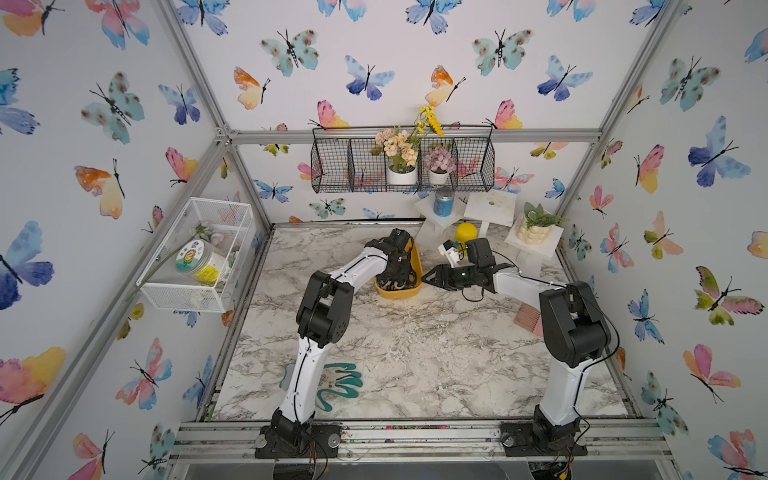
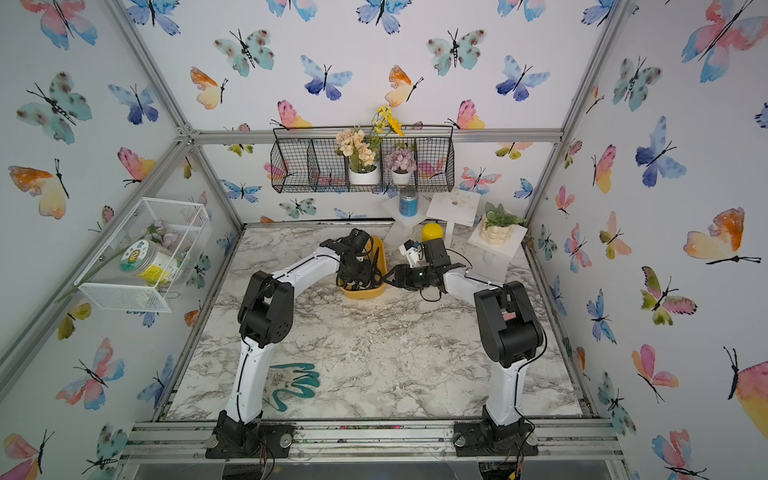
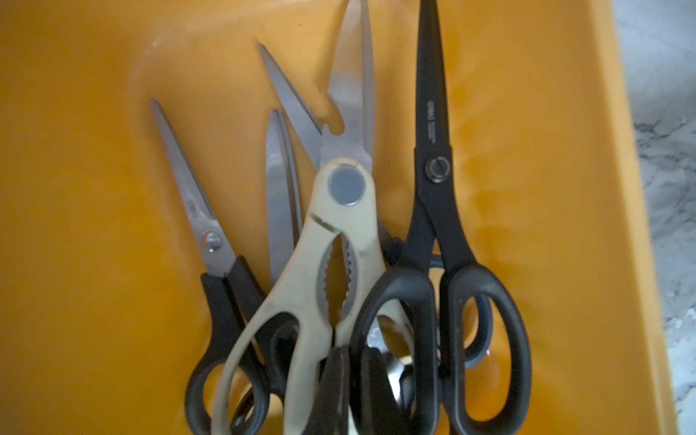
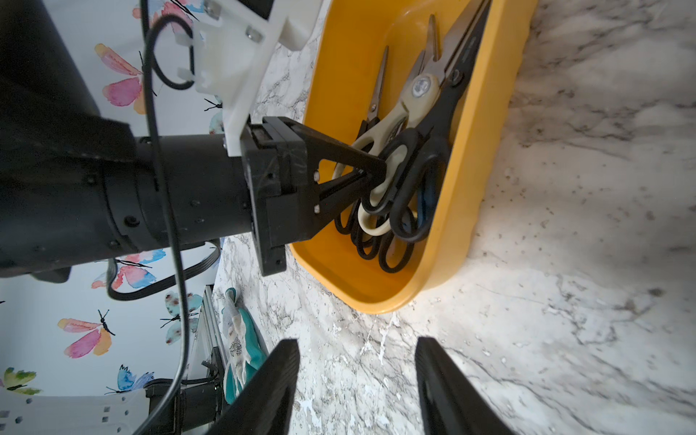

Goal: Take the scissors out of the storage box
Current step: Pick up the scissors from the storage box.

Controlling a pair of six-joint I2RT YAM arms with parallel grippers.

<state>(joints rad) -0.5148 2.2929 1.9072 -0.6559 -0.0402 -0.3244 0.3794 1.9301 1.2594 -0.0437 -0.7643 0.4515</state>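
The yellow-orange storage box point(image 1: 399, 294) point(image 2: 363, 294) stands at the table's far middle. Inside it point(image 3: 94, 188) several scissors lie in a heap: cream-handled shears point(image 3: 339, 233) on top, an all-black pair point(image 3: 437, 211) beside them, and a small black-handled pair point(image 3: 203, 226). My left gripper point(image 3: 352, 361) point(image 4: 376, 167) reaches down into the box and is shut on the overlapping handles, at the cream shears' handle and a black loop; which one it pinches is unclear. My right gripper point(image 4: 357, 346) point(image 1: 428, 279) hovers open and empty over the marble just beside the box's right wall point(image 4: 463, 188).
A teal glove point(image 1: 340, 386) lies at the front left by the left arm's base. A pink brush point(image 1: 525, 318) sits behind the right arm. White stands, a yellow object point(image 1: 465, 233) and a potted plant crowd the back right. A white mesh basket point(image 1: 199, 257) hangs on the left wall.
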